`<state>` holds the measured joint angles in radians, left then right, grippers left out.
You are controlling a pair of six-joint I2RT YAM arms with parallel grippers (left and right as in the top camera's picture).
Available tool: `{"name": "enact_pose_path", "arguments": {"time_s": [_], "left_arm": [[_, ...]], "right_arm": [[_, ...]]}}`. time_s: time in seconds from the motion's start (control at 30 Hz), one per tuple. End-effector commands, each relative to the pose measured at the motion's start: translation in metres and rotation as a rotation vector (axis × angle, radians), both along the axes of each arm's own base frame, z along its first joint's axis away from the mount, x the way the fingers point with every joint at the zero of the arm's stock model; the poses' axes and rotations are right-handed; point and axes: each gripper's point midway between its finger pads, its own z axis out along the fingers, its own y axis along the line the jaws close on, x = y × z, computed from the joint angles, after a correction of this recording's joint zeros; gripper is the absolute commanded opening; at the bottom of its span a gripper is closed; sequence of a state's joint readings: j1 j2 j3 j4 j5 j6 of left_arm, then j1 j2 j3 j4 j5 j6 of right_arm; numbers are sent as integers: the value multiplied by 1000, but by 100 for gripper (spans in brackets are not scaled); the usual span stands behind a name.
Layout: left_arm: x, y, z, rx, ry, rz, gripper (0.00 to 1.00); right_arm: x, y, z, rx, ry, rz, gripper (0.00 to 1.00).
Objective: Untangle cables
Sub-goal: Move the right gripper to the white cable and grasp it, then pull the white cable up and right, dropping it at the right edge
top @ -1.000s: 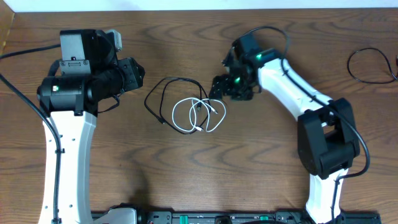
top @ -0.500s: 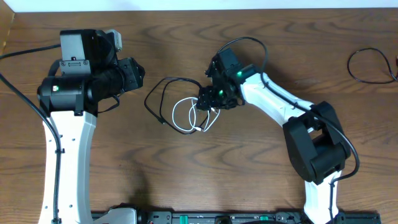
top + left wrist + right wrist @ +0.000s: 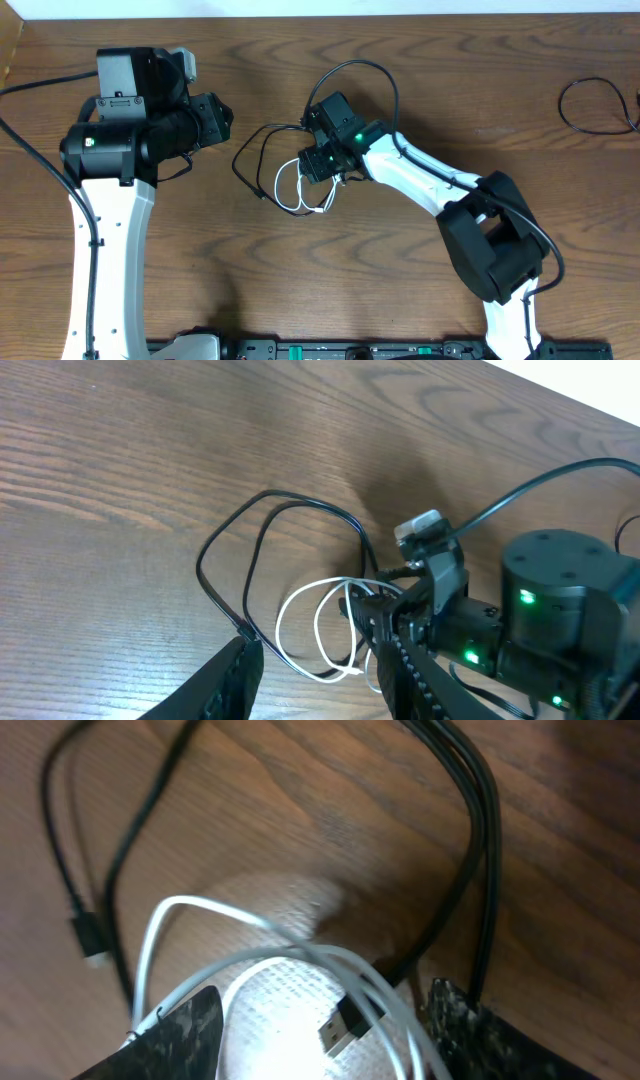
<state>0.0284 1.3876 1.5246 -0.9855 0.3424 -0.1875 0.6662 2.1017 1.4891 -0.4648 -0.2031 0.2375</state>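
Table (image 3: 420, 60): dark wood grain, seen from overhead, with both arms reaching toward one small tangle.
Right arm (image 3: 420, 180): white, and it has swung left over the last second, carrying its gripper from beside the tangle to right over it.
Left arm (image 3: 110, 200): unmoved in that time, with its gripper well short of the cables.
Right gripper (image 3: 325, 1040): jaws spread wide and holding nothing, now lowered astride the white loops.
Left gripper (image 3: 318, 680): jaws released and empty (the tangle lies out ahead of its fingertips).
Black cable (image 3: 250, 160): a doubled loop running out beyond the right jaws toward the left gripper, one strand passing just inside the right jaws' right finger.
White cable (image 3: 200, 910): coiled loops lying between the right jaws, bunched narrower than a second ago.
Plug (image 3: 343, 1017): a small dark end, centred between the right jaws.
Meaning: the approach looks done, and closing on the white cable seems the next step.
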Motion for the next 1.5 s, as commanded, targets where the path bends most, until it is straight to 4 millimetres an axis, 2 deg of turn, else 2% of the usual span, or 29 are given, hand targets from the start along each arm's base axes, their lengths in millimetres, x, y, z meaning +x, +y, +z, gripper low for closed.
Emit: {"name": "enact_pose_path", "arguments": {"time_s": [0.0,0.13,0.53,0.67,0.87,1.0,1.07,1.13,1.17,1.33,1.47], "left_arm": [[0,0,-5,-9,17,7,43],[0,0,-5,-9,17,7,43],[0,0,-5,-9,17,7,43],[-1,0,-5,-9,17,7,43],[-1,0,-5,-9,17,7,43],[-1,0,-5,-9,17,7,43],[-1,0,-5,-9,17,7,43],[-1,0,-5,-9,17,7,43],[0,0,-5,-9,17,7,43],[0,0,-5,-9,17,7,43],[0,0,-5,-9,17,7,43]], "right_arm": [[1,-3,-21,-62,-29,50,57],[3,0,-20,-55,-46,59,47],[8,12,-31,-57,-107,131,39],[13,12,-35,-66,-126,121,31],[11,11,-52,-82,-110,122,21],[15,11,-47,-82,-122,116,9],[19,9,-36,-80,-128,107,1],[26,6,-15,-73,-137,93,1],[32,1,12,-59,-150,70,1],[47,-22,97,8,-204,-26,1],[51,-55,160,73,-254,-134,1]]}}
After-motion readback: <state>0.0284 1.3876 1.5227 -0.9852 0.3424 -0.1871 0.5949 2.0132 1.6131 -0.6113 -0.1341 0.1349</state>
